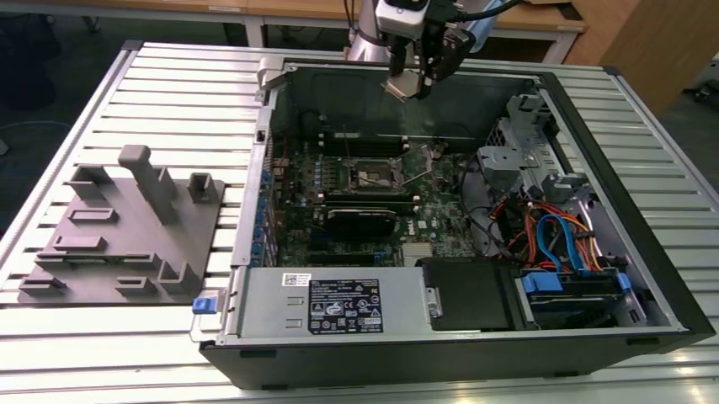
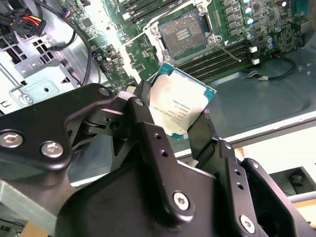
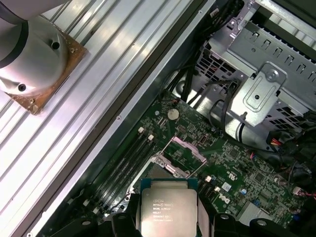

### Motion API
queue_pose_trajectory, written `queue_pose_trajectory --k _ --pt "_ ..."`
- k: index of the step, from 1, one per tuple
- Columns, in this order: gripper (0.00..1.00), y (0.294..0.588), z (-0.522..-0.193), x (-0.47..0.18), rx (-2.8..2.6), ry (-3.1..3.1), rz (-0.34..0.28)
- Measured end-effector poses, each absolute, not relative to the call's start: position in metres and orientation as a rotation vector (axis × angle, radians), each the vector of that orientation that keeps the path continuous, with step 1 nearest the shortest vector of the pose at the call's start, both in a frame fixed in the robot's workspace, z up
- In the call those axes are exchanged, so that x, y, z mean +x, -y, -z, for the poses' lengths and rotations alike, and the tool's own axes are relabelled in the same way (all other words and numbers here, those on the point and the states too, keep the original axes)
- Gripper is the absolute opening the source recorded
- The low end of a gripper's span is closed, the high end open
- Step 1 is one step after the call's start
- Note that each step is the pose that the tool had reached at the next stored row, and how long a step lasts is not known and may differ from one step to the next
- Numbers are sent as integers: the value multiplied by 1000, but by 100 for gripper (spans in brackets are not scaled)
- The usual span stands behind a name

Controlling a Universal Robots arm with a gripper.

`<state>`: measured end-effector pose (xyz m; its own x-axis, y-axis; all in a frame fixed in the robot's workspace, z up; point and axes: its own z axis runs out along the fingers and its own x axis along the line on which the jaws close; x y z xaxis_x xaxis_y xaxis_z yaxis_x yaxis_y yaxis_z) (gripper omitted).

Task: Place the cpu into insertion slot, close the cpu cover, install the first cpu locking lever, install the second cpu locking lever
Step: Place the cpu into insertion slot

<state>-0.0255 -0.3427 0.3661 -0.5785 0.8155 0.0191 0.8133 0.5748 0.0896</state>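
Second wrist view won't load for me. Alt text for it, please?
The black pincer grips the cpu by two opposite edges, its silvery top facing the camera, clear of the green circuit board. Beyond it the insertion slot lies open, dark centre exposed and nothing seated in it.

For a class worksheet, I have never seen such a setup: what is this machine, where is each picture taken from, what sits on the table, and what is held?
The machine is a robot arm ending in a two-fingered hand. The exterior view looks down from off the arm at a slatted metal table. On it lie an open computer case and, at that view's left, a grey holder plate. Both wrist views come from cameras riding on the arm. They show the hand shut on the cpu, a flat silvery chip, held in the air, not yet in the empty insertion slot on the green board.
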Motion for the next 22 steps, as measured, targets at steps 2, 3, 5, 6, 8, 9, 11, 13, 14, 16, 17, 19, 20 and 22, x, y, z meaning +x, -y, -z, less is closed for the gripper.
queue_pose_trajectory --k 2,3,5,6,8,9,11,13,14,16,17,19,20,22 --pt "54 343 -366 -26 1434 -2765 -138" --pt "54 343 -366 -26 1435 -2764 -138" --pt "54 343 -366 -26 1438 -2762 -138" --pt "54 343 -366 -26 1439 -2762 -138" --pt "54 343 -366 -26 1442 -2760 -138" --pt "54 343 -366 -26 1444 -2759 -138" --pt "54 343 -366 -26 1447 -2757 -138" --pt "54 343 -366 -26 1450 -2756 -138" --pt "54 343 -366 -26 1451 -2755 -138" --pt "54 343 -366 -26 1454 -2753 -138" --pt "54 343 -366 -26 1456 -2752 -138" --pt "54 343 -366 -26 1459 -2751 -138" --pt "54 343 -366 -26 1460 -2750 -138" --pt "54 343 -366 -26 1463 -2748 -138"
